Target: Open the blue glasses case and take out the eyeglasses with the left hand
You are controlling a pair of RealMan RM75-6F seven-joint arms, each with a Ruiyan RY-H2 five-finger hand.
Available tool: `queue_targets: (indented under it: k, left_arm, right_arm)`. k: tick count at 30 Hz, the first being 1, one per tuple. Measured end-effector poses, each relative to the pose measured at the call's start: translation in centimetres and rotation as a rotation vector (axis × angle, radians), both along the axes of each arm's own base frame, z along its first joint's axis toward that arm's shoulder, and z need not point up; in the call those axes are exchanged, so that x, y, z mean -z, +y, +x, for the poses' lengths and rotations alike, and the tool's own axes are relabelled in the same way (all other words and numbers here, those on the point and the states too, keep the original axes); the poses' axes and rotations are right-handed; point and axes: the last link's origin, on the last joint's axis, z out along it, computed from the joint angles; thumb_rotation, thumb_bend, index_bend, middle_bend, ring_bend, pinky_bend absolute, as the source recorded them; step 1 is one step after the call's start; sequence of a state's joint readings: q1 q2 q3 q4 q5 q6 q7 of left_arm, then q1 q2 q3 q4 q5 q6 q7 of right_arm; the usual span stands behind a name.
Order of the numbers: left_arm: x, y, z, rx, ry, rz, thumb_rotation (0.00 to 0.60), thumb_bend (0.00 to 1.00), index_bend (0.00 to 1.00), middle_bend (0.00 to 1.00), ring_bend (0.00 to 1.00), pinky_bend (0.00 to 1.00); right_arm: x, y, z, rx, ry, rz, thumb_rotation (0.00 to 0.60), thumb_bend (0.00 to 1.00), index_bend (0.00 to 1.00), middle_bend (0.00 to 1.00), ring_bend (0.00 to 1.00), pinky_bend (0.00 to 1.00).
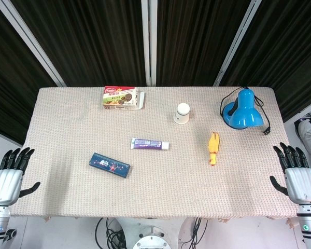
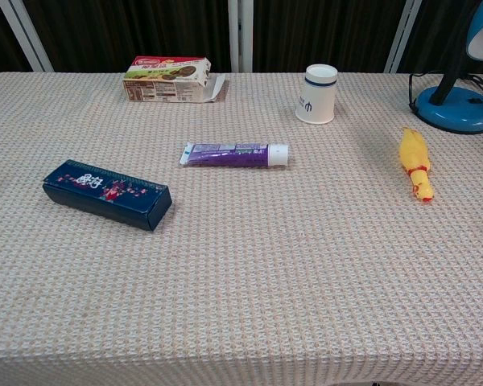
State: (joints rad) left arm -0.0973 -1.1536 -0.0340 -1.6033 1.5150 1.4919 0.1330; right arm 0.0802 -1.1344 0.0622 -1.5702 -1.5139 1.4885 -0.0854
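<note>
Blue glasses case [image 1: 110,165] lies closed and flat on the counter [image 1: 155,197], toward its left front. Just beyond it lies a purple tube [image 1: 150,144]. Left hand [image 1: 6,176] and right hand [image 1: 298,174] hover off the counter's edges, fingers spread, holding nothing.

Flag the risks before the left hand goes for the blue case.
1. The blue glasses case is closed and lies flat on the table, with little height to grip; it may slide on the woven cloth instead of opening.
2. The left hand waits open off the table's left edge, so the approach crosses that edge and could snag the cloth.
3. The purple tube lies close behind the case; an overshoot could knock it.
</note>
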Motion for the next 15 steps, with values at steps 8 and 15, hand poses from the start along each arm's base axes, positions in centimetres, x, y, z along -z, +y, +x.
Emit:
queue_targets:
  k: [8,15]
  left_arm:
    - [0.08,-0.04,-0.14,-0.010,0.001,-0.005,0.600,0.16,0.07,0.05,0.00,0.00]
    - [0.18,0.39,0.50,0.021,0.002,-0.019,0.600,0.16,0.07,0.06,0.00,0.00]
  right_arm:
    - [0.20,0.04,-0.26,0.010,-0.001,0.013,0.600,0.22,0.00,0.00,0.00,0.00]
    - [-0.07,-0.18,-0.16,0.006,-0.005,0.000,0.600,0.22,0.00,0.00,0.00,0.00]
